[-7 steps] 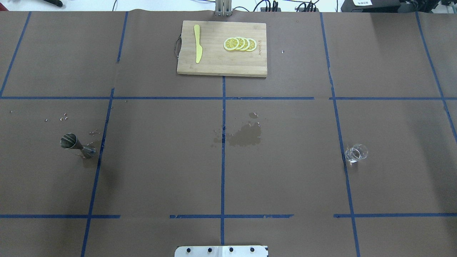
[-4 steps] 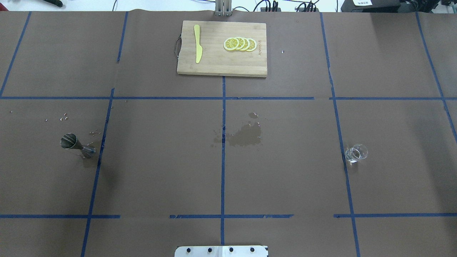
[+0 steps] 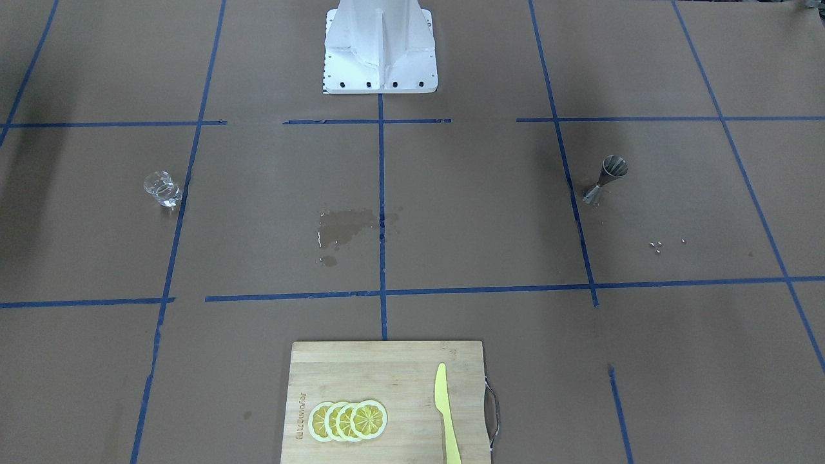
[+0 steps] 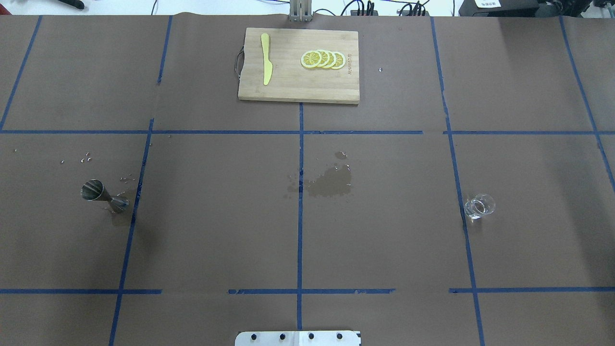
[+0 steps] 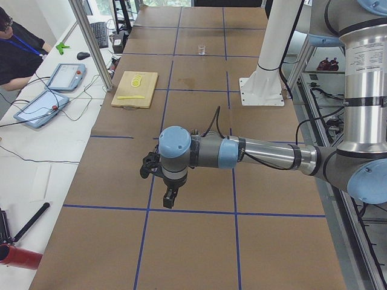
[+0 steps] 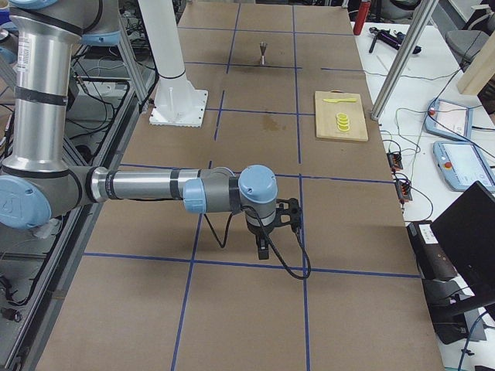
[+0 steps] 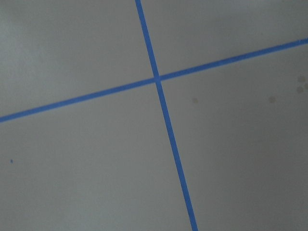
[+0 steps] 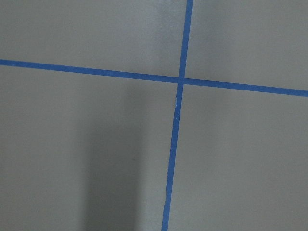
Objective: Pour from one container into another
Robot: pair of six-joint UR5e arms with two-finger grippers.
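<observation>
**Position of task items.** The small clear glass beaker stands upright, mouth up, on the brown paper-covered table. It is on the robot's right half, just beside a blue tape line. The small silver-grey hourglass-shaped metal jigger stands on the robot's left half with its long axis vertical, well apart from the beaker. A dark wet patch lies between them, near the centre.

**Grippers.** Neither arm enters the overhead or front-facing views.
- The right gripper shows only in the right side view, pointing down over a tape crossing towards the table's right end.
- The left gripper shows only in the left side view, likewise pointing down towards the left end.
- Whether either pair of fingers is apart or together cannot be told. The wrist cameras show only paper and tape.

**Assessment.** Both vessels stand free of any gripper, so the pour appears not yet begun.
- The right arm is judged nearer the beaker, which lies inward from it, towards the table's middle.
- The left arm is judged nearer the jigger.
- The beaker's lip is too small to make out which way it faces, so the approach side needs confirming before a grasp.
</observation>
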